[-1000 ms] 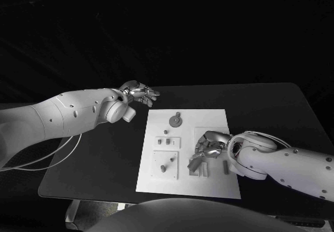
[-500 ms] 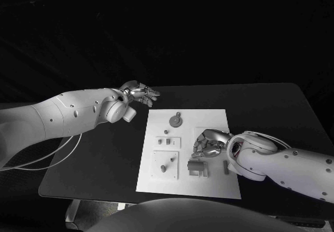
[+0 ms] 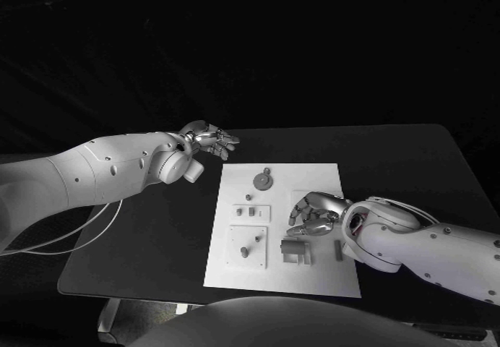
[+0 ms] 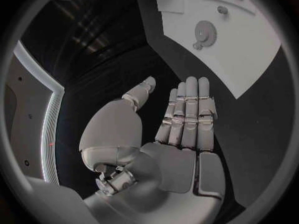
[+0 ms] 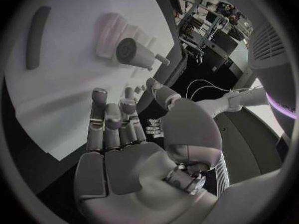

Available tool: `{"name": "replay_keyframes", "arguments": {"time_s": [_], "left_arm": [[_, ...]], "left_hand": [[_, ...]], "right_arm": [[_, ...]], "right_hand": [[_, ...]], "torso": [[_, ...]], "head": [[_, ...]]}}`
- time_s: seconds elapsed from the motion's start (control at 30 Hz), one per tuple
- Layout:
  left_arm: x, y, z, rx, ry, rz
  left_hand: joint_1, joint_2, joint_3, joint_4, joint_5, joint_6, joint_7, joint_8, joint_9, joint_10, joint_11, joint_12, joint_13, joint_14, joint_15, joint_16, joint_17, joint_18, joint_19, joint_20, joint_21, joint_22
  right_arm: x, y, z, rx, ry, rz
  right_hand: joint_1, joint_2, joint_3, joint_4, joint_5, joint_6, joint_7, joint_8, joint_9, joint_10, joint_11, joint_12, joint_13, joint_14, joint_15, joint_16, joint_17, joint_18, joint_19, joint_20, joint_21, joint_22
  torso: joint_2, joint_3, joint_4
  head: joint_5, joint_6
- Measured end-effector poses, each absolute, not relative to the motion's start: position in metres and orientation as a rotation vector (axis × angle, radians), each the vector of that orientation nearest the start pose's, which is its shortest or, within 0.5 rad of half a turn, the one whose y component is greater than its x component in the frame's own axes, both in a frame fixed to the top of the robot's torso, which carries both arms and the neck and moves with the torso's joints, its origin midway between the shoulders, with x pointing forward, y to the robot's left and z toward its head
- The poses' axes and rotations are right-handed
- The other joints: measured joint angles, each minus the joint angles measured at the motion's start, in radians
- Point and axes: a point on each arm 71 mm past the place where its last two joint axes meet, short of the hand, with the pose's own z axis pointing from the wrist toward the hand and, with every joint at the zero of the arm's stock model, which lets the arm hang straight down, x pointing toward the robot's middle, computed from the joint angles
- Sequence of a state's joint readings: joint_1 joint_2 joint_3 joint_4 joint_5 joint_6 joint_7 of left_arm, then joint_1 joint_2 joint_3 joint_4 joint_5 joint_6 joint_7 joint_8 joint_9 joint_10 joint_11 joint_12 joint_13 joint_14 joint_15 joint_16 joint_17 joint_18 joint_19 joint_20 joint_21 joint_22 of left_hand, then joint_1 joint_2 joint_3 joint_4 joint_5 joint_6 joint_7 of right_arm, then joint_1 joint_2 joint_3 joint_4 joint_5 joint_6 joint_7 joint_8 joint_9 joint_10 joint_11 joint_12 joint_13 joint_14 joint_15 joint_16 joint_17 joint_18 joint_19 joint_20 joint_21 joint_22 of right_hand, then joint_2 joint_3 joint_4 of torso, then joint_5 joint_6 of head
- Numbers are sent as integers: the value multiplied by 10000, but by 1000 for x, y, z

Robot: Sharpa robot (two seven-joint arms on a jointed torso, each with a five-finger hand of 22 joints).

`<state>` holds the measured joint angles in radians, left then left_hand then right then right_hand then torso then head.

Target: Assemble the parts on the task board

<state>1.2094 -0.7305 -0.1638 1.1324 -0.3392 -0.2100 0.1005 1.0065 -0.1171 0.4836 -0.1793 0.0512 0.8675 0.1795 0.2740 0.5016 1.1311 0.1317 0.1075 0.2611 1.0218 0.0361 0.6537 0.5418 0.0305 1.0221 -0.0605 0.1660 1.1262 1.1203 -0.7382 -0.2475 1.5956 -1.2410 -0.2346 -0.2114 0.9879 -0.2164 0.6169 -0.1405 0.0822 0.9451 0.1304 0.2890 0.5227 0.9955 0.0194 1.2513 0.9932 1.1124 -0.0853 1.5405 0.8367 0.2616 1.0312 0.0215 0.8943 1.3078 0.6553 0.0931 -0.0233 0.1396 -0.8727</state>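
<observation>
White task board [image 3: 323, 278] on black table [image 3: 146, 246]

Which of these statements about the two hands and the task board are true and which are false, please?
1. The left hand is holding a part. False: it holds nothing, its fingers extended, off the task board past its far left corner.
2. The right hand is above the task board. True.
3. A gear-shaped part lies near the board's far end. True.
4. The right hand grips the slim bar. False: the bar lies on the board, apart from the hand.
5. The task board sits on a black table. True.
</observation>
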Motion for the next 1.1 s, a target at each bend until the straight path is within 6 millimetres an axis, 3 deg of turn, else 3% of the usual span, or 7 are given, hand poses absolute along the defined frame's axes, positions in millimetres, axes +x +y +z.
{"name": "replay_keyframes", "arguments": {"time_s": [0.33,0.57,0.63,0.7,0.77,0.93,1.1], "left_arm": [[533,274,-251,-9478,17875,-9876],[533,274,-251,-9476,17879,-9878],[533,275,-251,-9477,17878,-9875],[533,275,-251,-9476,17878,-9875],[533,275,-251,-9475,17880,-9878],[533,274,-251,-9471,17883,-9883],[533,274,-251,-9468,17882,-9886]], "left_hand": [[0,0,0,0,0,0,0,0,0,0,-1,0,0,0,0,0,-1,73,0,1,0,-2],[0,0,0,0,0,0,0,0,1,0,-1,39,0,0,0,0,10,69,0,1,0,8],[0,0,0,0,0,0,0,0,1,1,-1,39,0,0,0,0,9,68,0,1,0,8],[0,0,0,0,0,0,0,0,1,1,-1,39,1,25,25,0,10,67,0,1,0,8],[0,0,0,0,0,0,0,0,1,1,-1,39,1,35,35,0,11,64,-1,1,0,8],[0,0,0,0,0,0,0,0,1,1,-1,39,1,35,35,0,19,55,0,2,0,7],[0,0,0,0,0,0,0,0,1,1,-2,38,2,35,35,0,19,37,0,1,0,6]], "right_arm": [[402,-152,-289,-561,20795,7859],[401,-158,-287,14,21168,7596],[401,-157,-286,-72,21221,7648],[401,-156,-285,-327,21178,7792],[400,-153,-284,-922,20950,7964],[397,-146,-279,-2798,20083,8246],[393,-137,-277,-4361,19360,8333]], "right_hand": [[228,-157,-97,-156,0,-267,54,-129,24,-112,112,34,-20,-91,91,0,-28,-61,-1,0,-1,0],[-1024,-532,-860,548,-241,62,-19,131,240,-39,-2,34,-91,-11,24,0,-42,-68,92,15,-46,0],[-750,-386,-932,198,-241,-43,-33,119,262,-112,-31,34,-104,-23,16,0,-52,-74,40,-37,-80,0],[50,105,-1129,-775,-241,-418,60,-66,264,-316,99,34,-105,-237,89,-14,-52,-147,-132,-55,-146,0],[545,403,-1284,-1353,-241,-561,138,-140,264,-435,183,33,-104,-365,181,-62,-52,-151,-254,9,-155,0],[1080,371,-1510,-1508,-241,-644,178,-189,249,-487,235,33,-104,-434,248,-76,-52,-155,-338,97,-195,0],[937,210,-1601,-1436,-241,-679,179,-203,199,-489,237,33,-130,-480,228,-78,-51,-155,-308,128,-195,0]], "torso": [[-6,-4,-10],[-8,-5,-7],[-7,-7,-8],[-6,-11,-8],[-4,-11,-7],[-1,-6,-4],[2,-5,-4]], "head": [[-34,0],[-56,0],[-67,0],[-84,0],[-96,0],[-111,0],[-112,0]]}}
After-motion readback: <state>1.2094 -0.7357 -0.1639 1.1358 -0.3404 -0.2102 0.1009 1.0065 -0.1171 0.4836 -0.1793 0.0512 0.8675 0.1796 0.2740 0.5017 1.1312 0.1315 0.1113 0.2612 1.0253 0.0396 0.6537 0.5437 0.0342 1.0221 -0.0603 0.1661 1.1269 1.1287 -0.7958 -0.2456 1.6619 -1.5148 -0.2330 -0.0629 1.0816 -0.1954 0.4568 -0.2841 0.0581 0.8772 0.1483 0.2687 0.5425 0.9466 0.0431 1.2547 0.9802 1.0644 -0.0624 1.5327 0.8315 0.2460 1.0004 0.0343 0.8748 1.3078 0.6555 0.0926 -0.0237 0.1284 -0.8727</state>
